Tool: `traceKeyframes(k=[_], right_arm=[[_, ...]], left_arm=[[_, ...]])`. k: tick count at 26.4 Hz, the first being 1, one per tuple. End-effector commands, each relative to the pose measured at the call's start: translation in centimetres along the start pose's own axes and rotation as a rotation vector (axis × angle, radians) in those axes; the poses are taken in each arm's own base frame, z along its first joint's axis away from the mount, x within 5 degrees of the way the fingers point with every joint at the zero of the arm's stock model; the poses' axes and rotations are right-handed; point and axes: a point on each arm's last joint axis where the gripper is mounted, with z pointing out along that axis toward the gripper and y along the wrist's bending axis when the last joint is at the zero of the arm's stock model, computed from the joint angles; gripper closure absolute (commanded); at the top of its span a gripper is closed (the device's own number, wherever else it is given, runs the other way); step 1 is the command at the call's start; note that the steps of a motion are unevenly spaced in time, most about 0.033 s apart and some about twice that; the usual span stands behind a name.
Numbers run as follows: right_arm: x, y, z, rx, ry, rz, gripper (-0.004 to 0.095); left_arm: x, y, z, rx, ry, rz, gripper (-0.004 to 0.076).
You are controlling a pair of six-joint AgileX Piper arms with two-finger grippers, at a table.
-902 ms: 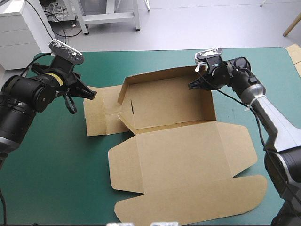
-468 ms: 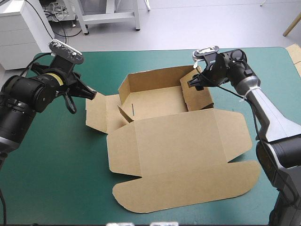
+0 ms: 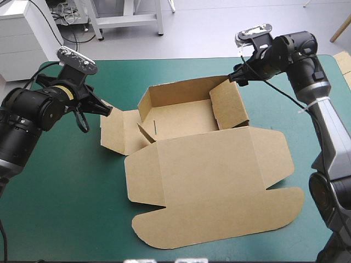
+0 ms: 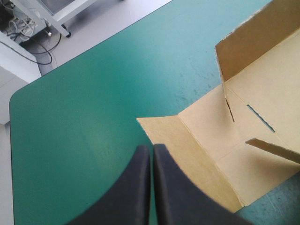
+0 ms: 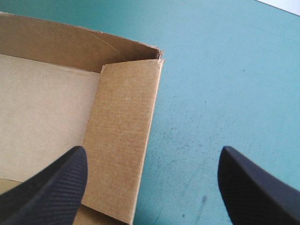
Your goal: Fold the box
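The brown box (image 3: 186, 118) lies mid-table with its back wall and right wall (image 3: 227, 104) standing, the left flap (image 3: 116, 133) flat on the teal-green cover and the lid (image 3: 214, 181) spread flat toward the front. My right gripper (image 3: 237, 77) hovers open just above and behind the box's back right corner, holding nothing; in its wrist view the right wall (image 5: 123, 140) stands below the open right gripper (image 5: 152, 157). My left gripper (image 3: 108, 110) is shut and empty, its tip just over the far corner of the left flap (image 4: 206, 154), as the left gripper (image 4: 151, 152) shows.
A piece of pale board (image 3: 344, 64) shows at the table's right edge. Bare teal-green cover (image 3: 60, 192) lies left and in front of the box.
My right gripper stood the right wall up, then opened, let go of it and rose back to the far right. The box slid slightly. The left arm stayed still.
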Motion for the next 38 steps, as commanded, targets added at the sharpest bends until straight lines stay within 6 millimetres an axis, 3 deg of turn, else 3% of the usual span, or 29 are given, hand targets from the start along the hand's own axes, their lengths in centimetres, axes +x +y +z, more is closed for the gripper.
traceKeyframes(k=[1, 7, 10, 19, 23, 30, 34, 38], right_arm=[[-0.8, -0.3, -3.8, 0.007, -0.125, 0.003, 0.0195], [-0.8, 0.1, -2.1, -0.036, -0.095, 0.018, 0.0195], [-0.7, 0.1, -0.1, -0.042, -0.056, 0.019, 0.0195], [0.5, 0.3, 8.4, -0.069, 0.114, 0.025, 0.0195], [1.1, 0.4, 10.9, -0.077, 0.164, 0.024, 0.0195], [1.8, 0.5, 13.3, -0.084, 0.213, 0.025, 0.0200], [1.9, 0.5, 13.5, -0.085, 0.217, 0.025, 0.0436], [1.9, 0.5, 13.5, -0.084, 0.218, 0.032, 0.0908]], left_arm=[[-0.7, 1.2, -1.9, -0.080, -0.068, -0.104, 0.0731], [0.0, 2.2, -2.0, -0.196, -0.010, -0.240, 0.0732], [0.1, 2.2, -2.0, -0.194, 0.001, -0.243, 0.0732], [0.4, 2.1, -2.0, -0.193, 0.036, -0.237, 0.0732], [0.4, 2.1, -2.0, -0.193, 0.037, -0.237, 0.0732], [0.6, 2.2, -2.0, -0.207, 0.056, -0.226, 0.0732], [0.6, 2.2, -2.0, -0.211, 0.065, -0.225, 0.0732], [0.7, 2.2, -2.0, -0.211, 0.069, -0.225, 0.0732]])
